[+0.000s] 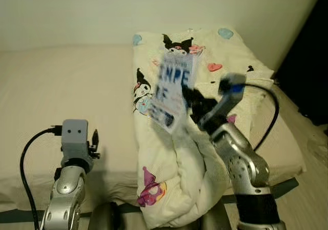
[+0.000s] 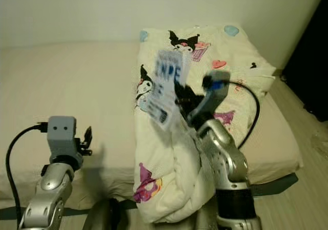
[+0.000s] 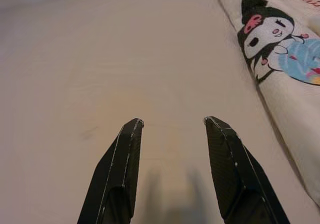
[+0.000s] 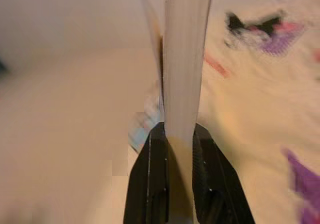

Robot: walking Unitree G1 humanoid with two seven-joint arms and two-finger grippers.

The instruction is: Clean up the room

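The bed (image 1: 61, 86) with its beige sheet serves as the reference. A cream quilt (image 1: 169, 189) printed with cartoon figures, hearts and clouds lies bunched on the bed's right-hand portion, running from near the wall down to the near edge, where it hangs over. The right gripper (image 1: 190, 103) is raised above the quilt's middle, and its two black fingers (image 4: 150, 184) are clamped on the right-hand edge of a thin white booklet (image 1: 173, 89). The booklet carries large blue lettering and a dark block near its lower end; it is blurred, so the wording cannot be read reliably. It is held clear of the quilt, upright with a slight tilt, and seen edge-on in the right wrist view, where it stands between the fingers. A black cable (image 1: 269, 112) loops from the right wrist over the quilt. The left gripper (image 3: 172, 171) hovers over the bare sheet to the left of the quilt, near the bed's front edge, its fingers spread apart with nothing between them. A cartoon print on the quilt's edge lies just beyond and beside the left fingertips (image 3: 132, 129).
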